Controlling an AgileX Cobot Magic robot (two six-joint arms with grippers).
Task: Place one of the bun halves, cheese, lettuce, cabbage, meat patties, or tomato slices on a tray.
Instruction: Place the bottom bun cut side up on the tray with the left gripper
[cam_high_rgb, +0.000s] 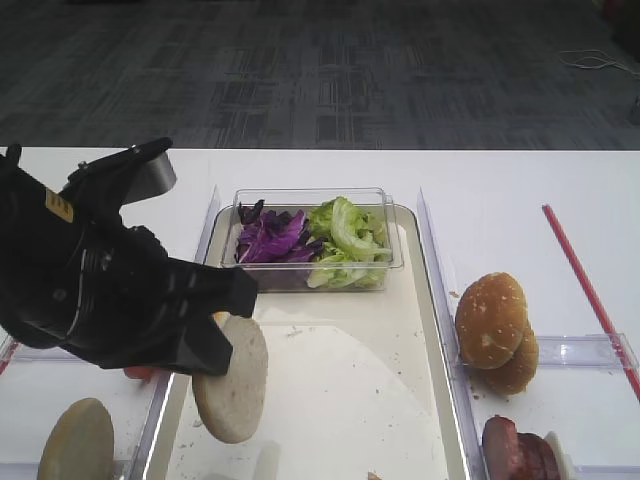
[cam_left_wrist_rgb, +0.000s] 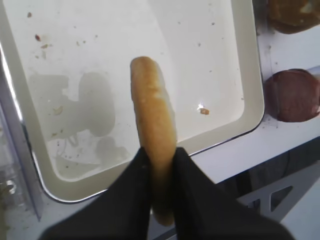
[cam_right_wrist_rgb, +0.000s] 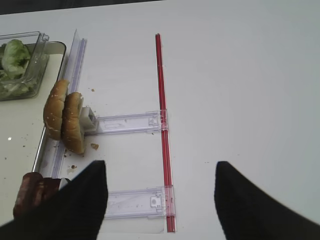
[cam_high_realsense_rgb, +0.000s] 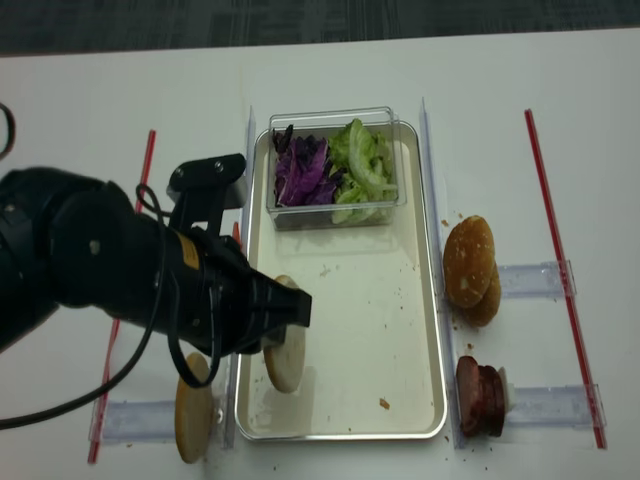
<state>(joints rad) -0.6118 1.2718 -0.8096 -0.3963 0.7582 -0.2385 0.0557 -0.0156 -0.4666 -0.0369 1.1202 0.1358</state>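
My left gripper (cam_left_wrist_rgb: 159, 152) is shut on a bun half (cam_left_wrist_rgb: 152, 115), held on edge with its pale cut face to the right. The bun half (cam_high_rgb: 232, 385) hangs over the near left part of the cream tray (cam_high_rgb: 350, 400), just above its floor. A second bun half (cam_high_rgb: 78, 440) lies left of the tray. Lettuce (cam_high_rgb: 345, 240) and purple cabbage (cam_high_rgb: 270, 240) fill a clear tub at the tray's far end. Meat patties (cam_high_rgb: 515, 448) stand right of the tray. My right gripper (cam_right_wrist_rgb: 161, 164) is open over bare table. Cheese is out of view.
Two speckled buns (cam_high_rgb: 492, 320) lean together right of the tray, against a clear plastic bracket (cam_right_wrist_rgb: 130, 122). A red strip (cam_right_wrist_rgb: 162, 125) runs along the table at the far right. The left arm's black bulk (cam_high_realsense_rgb: 110, 270) covers the table left of the tray.
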